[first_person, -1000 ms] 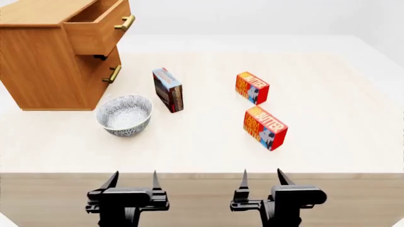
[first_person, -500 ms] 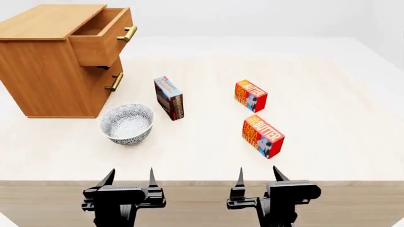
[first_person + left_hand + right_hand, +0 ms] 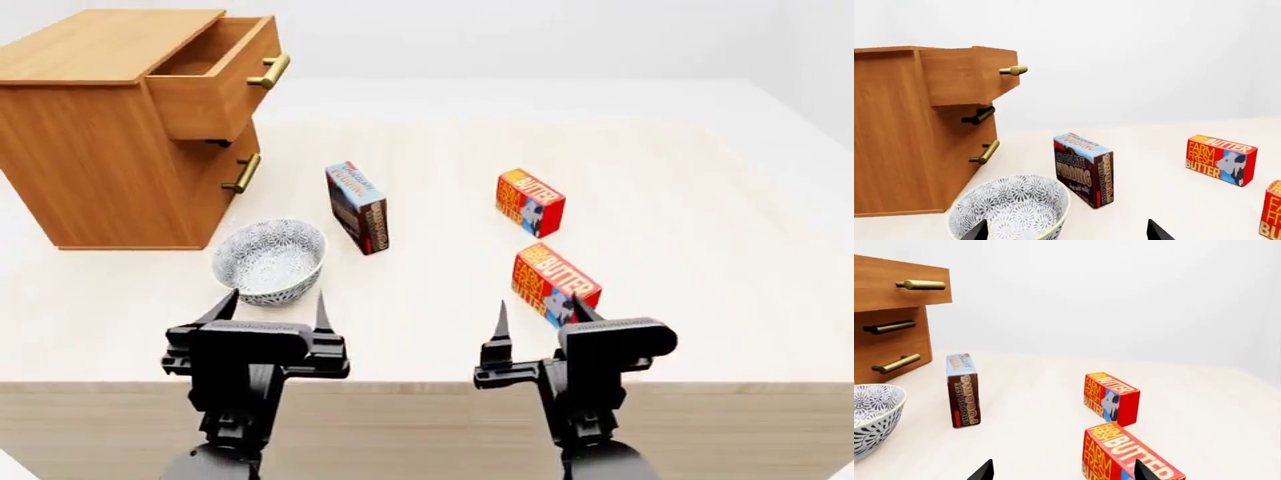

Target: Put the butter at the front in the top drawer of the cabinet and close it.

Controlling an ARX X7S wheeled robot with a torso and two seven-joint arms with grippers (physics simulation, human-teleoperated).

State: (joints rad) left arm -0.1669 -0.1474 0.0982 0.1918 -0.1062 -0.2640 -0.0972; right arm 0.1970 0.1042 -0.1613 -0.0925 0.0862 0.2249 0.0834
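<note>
A pale table carries a wooden cabinet at the far left, its top drawer pulled out and open above the shut lower drawer. Just near of the cabinet sits a patterned bowl. To the bowl's right a pudding box stands on edge. Further right lie two butter cartons: the far butter and, nearer, the front butter, well apart from the drawer. At the table's near edge, the left end effector hovers just near of the bowl, fingers spread and holding nothing. The right end effector, also spread and empty, hovers just near of the front butter.
</note>
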